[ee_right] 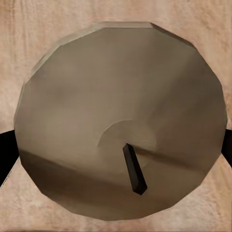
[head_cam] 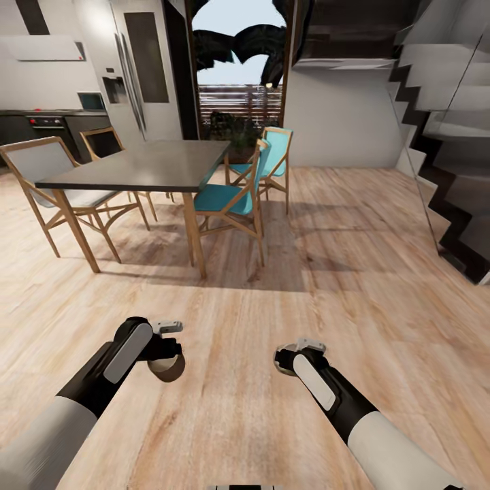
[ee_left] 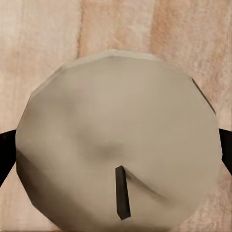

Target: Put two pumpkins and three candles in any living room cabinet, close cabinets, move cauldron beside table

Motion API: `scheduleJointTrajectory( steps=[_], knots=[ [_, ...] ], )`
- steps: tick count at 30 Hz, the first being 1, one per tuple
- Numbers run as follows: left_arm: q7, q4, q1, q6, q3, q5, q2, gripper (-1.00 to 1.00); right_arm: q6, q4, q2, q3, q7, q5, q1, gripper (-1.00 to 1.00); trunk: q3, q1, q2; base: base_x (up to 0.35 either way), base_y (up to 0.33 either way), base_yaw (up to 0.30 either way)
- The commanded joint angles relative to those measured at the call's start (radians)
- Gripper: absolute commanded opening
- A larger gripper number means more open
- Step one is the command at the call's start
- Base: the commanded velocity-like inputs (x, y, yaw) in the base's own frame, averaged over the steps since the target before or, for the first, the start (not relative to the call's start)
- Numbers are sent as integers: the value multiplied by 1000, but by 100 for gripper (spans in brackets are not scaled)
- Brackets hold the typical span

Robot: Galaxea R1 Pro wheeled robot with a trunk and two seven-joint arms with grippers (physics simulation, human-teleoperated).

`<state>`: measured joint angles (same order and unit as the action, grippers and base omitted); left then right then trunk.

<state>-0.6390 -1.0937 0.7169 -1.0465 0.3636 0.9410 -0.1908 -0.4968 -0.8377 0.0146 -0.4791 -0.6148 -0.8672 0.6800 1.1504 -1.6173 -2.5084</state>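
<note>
Grey-brown, matte and stubby: one candle sitting in the left pincer, another candle in the right pincer, both hanging low over pale wooden floor. Left pincer closing on its candle, dark fingers pressing at either flank of the round top, short black wick leaning near the middle. Right pincer likewise clamping its candle, dark fingers showing at both edges of the disc, wick tilting off a shallow ring at the centre. Facing down along each pincer, only plank floor lying beyond the wax. Well ahead of both pincers, standing on the same boards: dark-topped dining table on light wooden legs, two teal-seated chairs on the side nearer the right pincer, one pale-seated chair and one dark-backed chair on the side beyond the left pincer. Farther off past the left pincer, tall grey refrigerator and dark kitchen counter; straight ahead, open doorway showing sky and a slatted fence; far out beyond the right pincer, staircase rising behind a glass panel.
</note>
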Motion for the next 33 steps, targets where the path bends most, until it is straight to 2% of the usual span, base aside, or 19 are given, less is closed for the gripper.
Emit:
scheduleJointTrajectory(
  steps=[1, 33],
  knots=[
    [-10, -1, 1, -1, 3, 9, -1, -100, 1, -1, -1, -2, -8, -9, 1, -100, 0, 0, 0, 0, 13, 265],
    [-11, 0, 1, -1, 6, 9, -1, -100, 1, -1, -1, -3, -7, -9, 1, -100, -28, 0, 0, 0, -9, 261]
  ],
)
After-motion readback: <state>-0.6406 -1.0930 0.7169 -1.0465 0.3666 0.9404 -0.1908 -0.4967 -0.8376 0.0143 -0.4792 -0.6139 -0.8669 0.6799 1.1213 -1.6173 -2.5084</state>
